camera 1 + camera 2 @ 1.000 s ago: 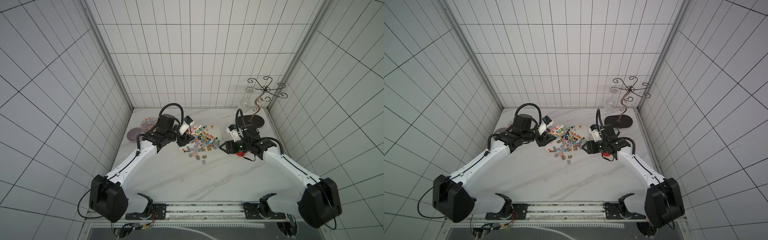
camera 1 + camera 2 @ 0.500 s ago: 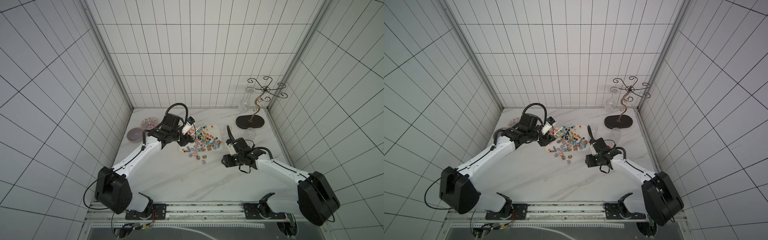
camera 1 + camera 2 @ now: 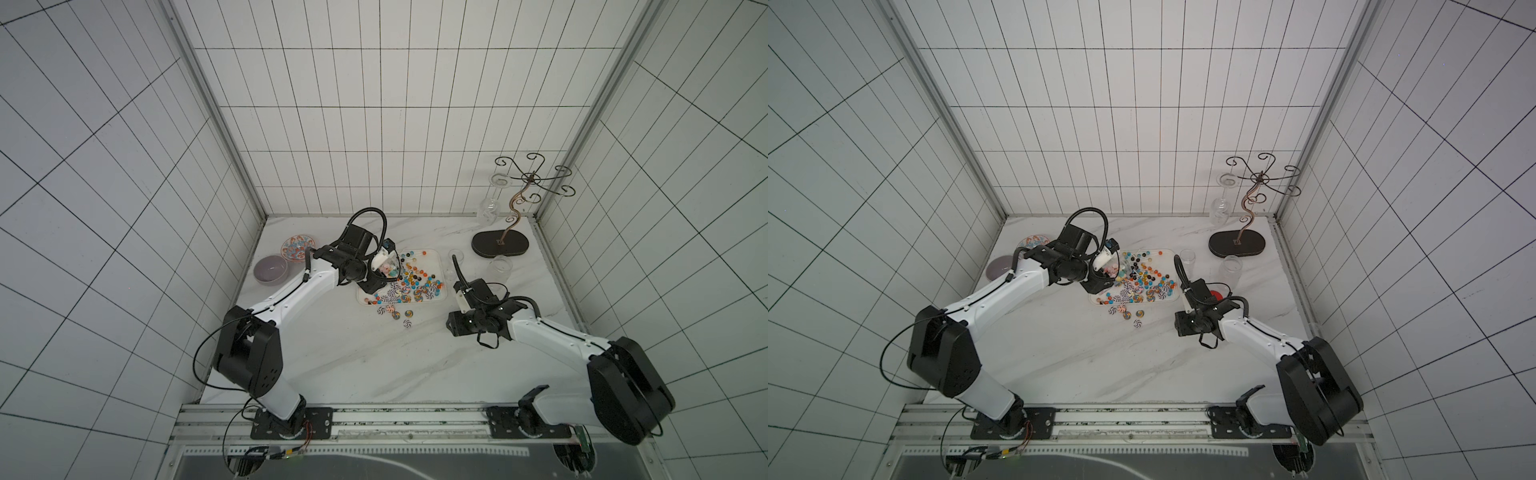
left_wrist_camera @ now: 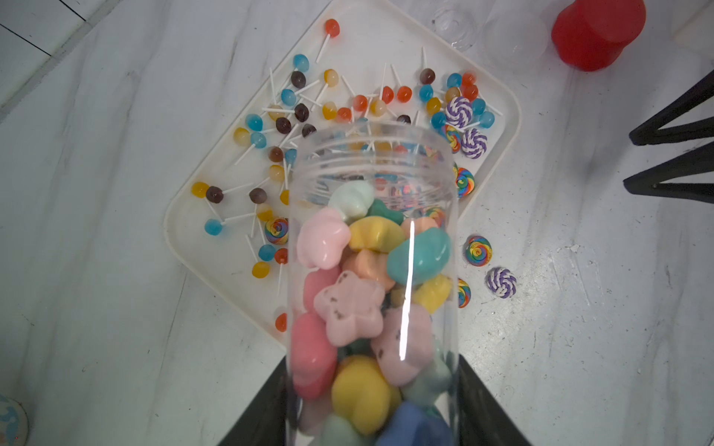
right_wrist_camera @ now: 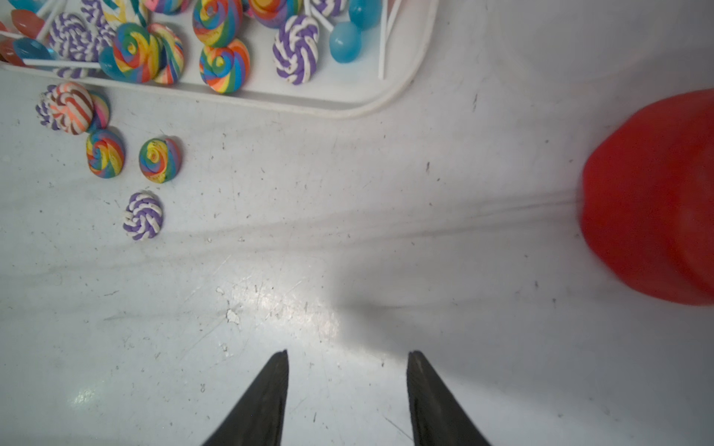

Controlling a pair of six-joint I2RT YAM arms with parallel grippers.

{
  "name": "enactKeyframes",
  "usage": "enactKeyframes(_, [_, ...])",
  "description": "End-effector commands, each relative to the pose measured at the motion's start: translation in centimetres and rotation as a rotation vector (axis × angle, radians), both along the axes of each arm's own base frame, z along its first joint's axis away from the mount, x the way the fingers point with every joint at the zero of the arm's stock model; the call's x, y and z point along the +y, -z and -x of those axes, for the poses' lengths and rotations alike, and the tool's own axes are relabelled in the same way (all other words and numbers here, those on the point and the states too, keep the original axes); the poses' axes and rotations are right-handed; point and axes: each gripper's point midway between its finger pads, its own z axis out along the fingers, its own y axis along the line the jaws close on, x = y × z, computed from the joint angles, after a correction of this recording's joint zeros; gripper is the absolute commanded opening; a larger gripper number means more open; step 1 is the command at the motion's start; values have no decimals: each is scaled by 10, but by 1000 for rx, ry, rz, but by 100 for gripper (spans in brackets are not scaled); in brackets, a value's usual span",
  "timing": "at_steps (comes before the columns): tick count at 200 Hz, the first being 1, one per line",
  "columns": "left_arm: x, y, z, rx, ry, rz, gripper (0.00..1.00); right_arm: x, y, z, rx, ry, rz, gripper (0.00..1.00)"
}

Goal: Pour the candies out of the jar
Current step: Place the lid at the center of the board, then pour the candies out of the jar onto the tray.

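Note:
My left gripper (image 4: pixel 373 370) is shut on a clear plastic jar (image 4: pixel 373 251), also seen in both top views (image 3: pixel 384 268) (image 3: pixel 1106 270). The jar is tilted, with its open mouth over the white tray (image 4: pixel 181 231). Pastel pink, yellow and teal candies (image 4: pixel 332 312) fill the jar. Ball lollipops on white sticks (image 4: pixel 293 112) and swirl discs (image 4: pixel 473 143) lie on the tray. A few swirl discs (image 5: pixel 143 216) lie on the table beside it. My right gripper (image 5: pixel 348 352) is open and empty, low over bare table in front of the tray (image 3: pixel 455 328).
A red lid (image 5: pixel 653 200) lies on the table by the right arm. Two clear glasses (image 3: pixel 500 268) (image 3: pixel 456 255) stand right of the tray. A dark-based wire stand (image 3: pixel 500 247) holds a hanging wine glass (image 3: pixel 490 208) at the back right. A grey bowl (image 3: pixel 271 269) and patterned plate (image 3: pixel 298 245) sit left.
My right arm has drawn back toward the front, away from the red lid, and its jaws have narrowed somewhat. My left arm has shifted slightly, keeping the jar over the tray.

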Motion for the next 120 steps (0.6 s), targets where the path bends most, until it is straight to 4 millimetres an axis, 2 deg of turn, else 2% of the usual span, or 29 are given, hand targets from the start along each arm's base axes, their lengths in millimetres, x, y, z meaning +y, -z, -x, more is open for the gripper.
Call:
enactKeyframes(1, [-8,-15,-6,-32,7,5,32,-2,0,2,-7,0,13,52])
enactKeyframes(32, [-8,-13,-7,-33,6,-3,32,3,-10,-2,-28,-4,-16,54])
enactKeyframes(80, [3,-6,-13,-17,-48,-80,32,7,-41,-14,-100,15,-62,65])
enactKeyframes(120, [12,4,-18,0,-104,-192,32,0,-49,-22,-112,29,-81,65])
